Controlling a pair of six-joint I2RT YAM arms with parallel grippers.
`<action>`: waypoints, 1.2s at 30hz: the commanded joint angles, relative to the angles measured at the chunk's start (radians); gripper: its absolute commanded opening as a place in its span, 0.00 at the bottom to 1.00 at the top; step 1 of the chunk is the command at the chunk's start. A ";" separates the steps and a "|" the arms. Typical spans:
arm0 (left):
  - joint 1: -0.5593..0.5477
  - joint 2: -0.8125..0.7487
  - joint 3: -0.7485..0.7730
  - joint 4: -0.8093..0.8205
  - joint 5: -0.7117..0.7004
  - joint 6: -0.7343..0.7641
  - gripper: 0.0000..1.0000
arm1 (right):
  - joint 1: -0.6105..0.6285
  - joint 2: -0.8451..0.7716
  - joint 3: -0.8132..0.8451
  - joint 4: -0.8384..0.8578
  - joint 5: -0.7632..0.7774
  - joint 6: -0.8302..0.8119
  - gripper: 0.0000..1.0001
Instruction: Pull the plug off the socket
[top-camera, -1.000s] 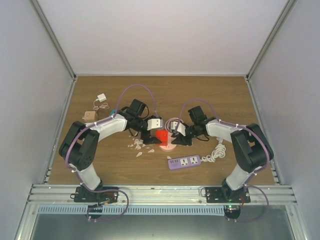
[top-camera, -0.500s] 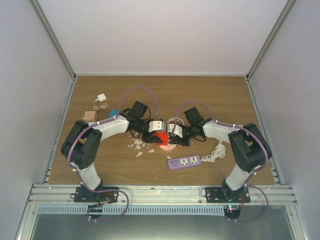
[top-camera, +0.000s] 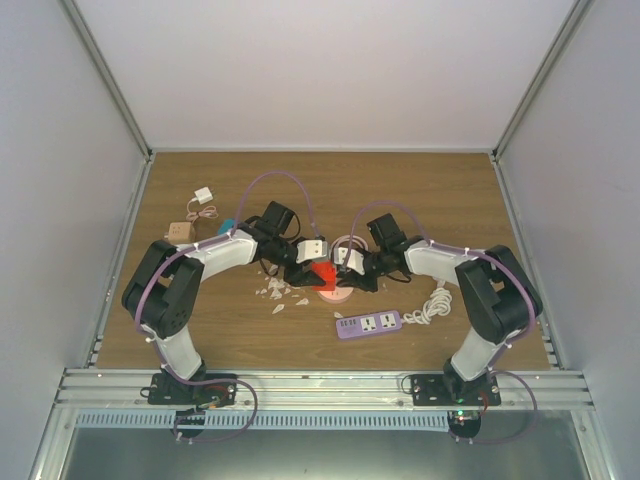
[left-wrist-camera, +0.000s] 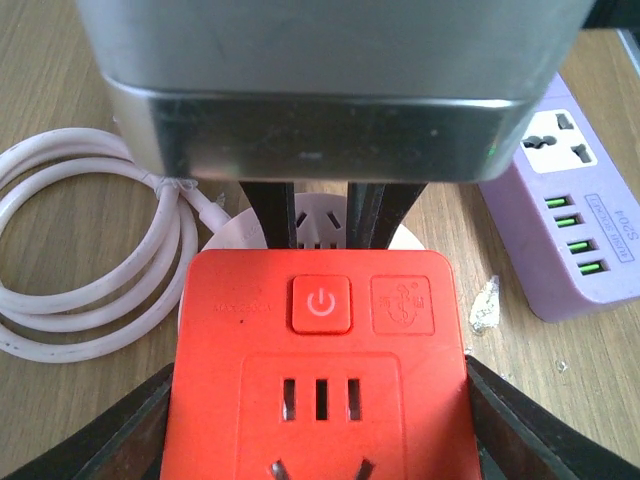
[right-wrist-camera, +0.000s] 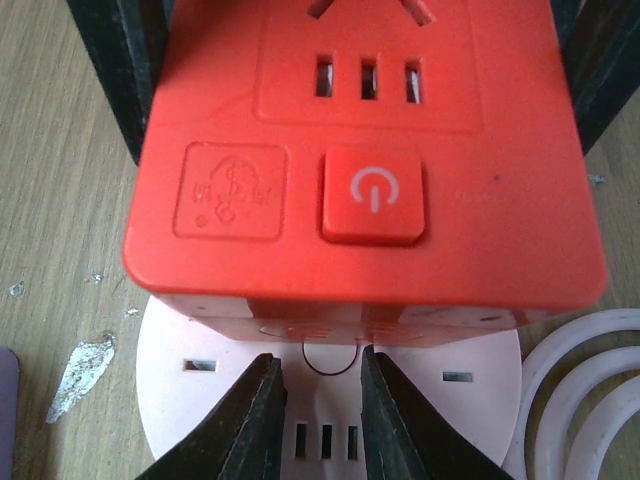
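Note:
A red cube-shaped plug (top-camera: 322, 271) with a power button sits in a round pink socket (top-camera: 336, 292) at mid-table. My left gripper (left-wrist-camera: 320, 430) is shut on the plug (left-wrist-camera: 318, 380), one black finger on each side. The left fingers (right-wrist-camera: 125, 60) also show beside the plug (right-wrist-camera: 365, 150) in the right wrist view. My right gripper (right-wrist-camera: 322, 420) stands just to the right of the plug, its fingers close together with their tips down on the socket's face (right-wrist-camera: 200, 410). Only a narrow strip of that face shows between them. From the left wrist the right fingers (left-wrist-camera: 268, 210) stand on the socket (left-wrist-camera: 320, 215).
A purple power strip (top-camera: 368, 323) lies just in front of the socket, with a coiled white cable (top-camera: 432, 305) to its right. White scraps (top-camera: 275, 291) lie to the left. A small beige box (top-camera: 180, 230) and a white adapter (top-camera: 203, 195) sit at the far left.
Both arms have drawn in toward the plug. The left jaws have closed onto its sides, and the right jaws have narrowed over the pink socket.

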 joint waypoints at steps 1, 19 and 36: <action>-0.002 -0.085 0.005 0.044 0.117 0.008 0.34 | 0.005 0.058 -0.016 -0.026 0.116 -0.019 0.23; 0.045 -0.026 0.088 -0.047 0.223 -0.075 0.32 | 0.009 0.063 -0.016 -0.014 0.141 -0.006 0.22; -0.005 -0.123 -0.054 0.146 -0.045 0.062 0.32 | 0.037 0.068 -0.005 -0.029 0.141 0.005 0.22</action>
